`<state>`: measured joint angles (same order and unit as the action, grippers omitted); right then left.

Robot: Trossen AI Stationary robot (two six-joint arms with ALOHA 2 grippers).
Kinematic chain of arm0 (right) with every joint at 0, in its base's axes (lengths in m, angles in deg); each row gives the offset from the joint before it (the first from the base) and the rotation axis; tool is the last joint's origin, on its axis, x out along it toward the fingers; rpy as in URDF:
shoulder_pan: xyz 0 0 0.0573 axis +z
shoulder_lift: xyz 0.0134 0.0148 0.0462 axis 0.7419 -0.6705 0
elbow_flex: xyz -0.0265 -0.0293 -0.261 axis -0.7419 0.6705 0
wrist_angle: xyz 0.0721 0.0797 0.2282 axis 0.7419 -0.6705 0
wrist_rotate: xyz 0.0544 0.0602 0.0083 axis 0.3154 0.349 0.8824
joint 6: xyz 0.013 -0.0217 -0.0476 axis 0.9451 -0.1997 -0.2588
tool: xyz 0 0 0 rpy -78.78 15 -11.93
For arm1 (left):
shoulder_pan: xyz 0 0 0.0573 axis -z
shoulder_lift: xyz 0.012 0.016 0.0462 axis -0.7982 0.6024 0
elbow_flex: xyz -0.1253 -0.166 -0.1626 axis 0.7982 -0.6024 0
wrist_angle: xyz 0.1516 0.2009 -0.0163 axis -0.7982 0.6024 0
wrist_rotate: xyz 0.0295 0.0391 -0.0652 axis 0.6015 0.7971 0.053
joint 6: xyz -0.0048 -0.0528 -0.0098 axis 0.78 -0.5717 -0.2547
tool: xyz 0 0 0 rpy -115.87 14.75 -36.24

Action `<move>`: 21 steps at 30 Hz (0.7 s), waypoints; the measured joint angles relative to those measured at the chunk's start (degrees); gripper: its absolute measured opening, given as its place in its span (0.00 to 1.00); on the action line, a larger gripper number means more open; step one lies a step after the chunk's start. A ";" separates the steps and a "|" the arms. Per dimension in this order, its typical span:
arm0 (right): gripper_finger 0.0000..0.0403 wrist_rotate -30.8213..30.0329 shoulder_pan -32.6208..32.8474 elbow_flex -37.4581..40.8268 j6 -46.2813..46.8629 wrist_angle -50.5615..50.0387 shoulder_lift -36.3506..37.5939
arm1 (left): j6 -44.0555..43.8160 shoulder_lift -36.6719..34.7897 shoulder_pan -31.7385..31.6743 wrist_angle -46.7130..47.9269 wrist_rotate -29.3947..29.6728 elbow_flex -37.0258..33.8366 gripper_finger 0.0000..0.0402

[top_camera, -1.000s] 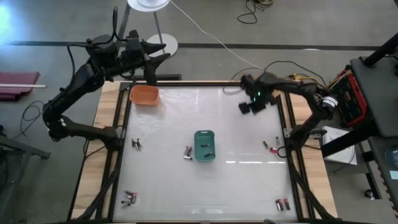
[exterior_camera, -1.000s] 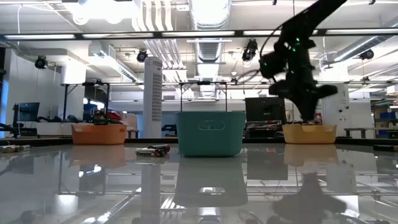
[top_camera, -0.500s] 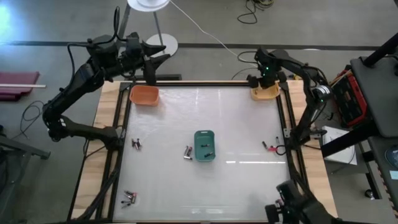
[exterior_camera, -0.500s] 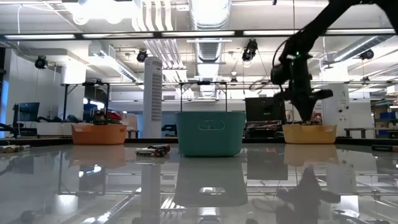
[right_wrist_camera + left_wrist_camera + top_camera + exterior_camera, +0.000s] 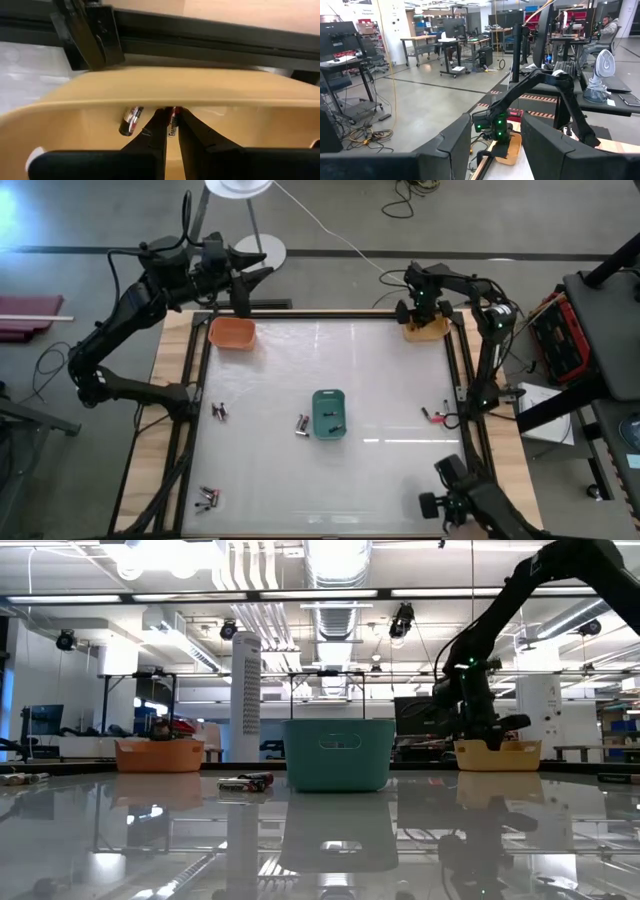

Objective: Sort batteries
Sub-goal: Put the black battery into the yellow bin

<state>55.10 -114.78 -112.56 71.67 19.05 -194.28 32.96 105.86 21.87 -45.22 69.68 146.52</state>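
My right gripper [image 5: 424, 313] stands at the table's far right corner, dipped into the tan bin [image 5: 428, 330]. It is shut on a dark battery with a red end [image 5: 173, 121]. Another battery [image 5: 131, 121] lies on the bin's floor beside it. Loose batteries lie on the table at the left [image 5: 219, 411], beside the teal bin [image 5: 301, 424], at the near left [image 5: 208, 499] and at the right [image 5: 435, 417]. My left gripper [image 5: 250, 288] hangs open above the far left corner, near the orange bin [image 5: 232, 332]. My right gripper pinches the battery by its long sides [image 5: 173, 131] between its two fingertips. The fingers come from above, pointing down into the tan bin, and the battery lies along them. Whether its far end rests on the bin's floor I cannot tell.
The teal bin [image 5: 329, 413] stands mid-table with batteries inside. In the low view the orange bin [image 5: 160, 755], the teal bin [image 5: 338, 754] and the tan bin [image 5: 497, 754] stand in a row. A dark object [image 5: 470, 502] reaches over the near right corner.
My right gripper has gone from over the table toward the far right corner and down into the tan bin. A dark object has come into view at the near right corner and covers the batteries that lay there.
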 joint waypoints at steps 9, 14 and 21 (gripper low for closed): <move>0.17 0.37 -0.16 -0.02 1.15 0.90 0.04 | 1.19 -0.07 -0.04 -0.15 0.02 0.00 0.38; 0.31 0.03 0.16 -0.02 1.10 0.01 3.42 | 2.79 -0.39 -0.04 -0.15 0.02 0.00 0.38; 0.39 -3.10 4.93 0.07 3.42 -3.61 13.80 | 3.30 -0.47 -0.04 0.63 0.02 -0.55 0.38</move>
<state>52.00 -109.86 -112.50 75.09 15.44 -180.48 36.26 105.39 21.82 -44.59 69.71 145.97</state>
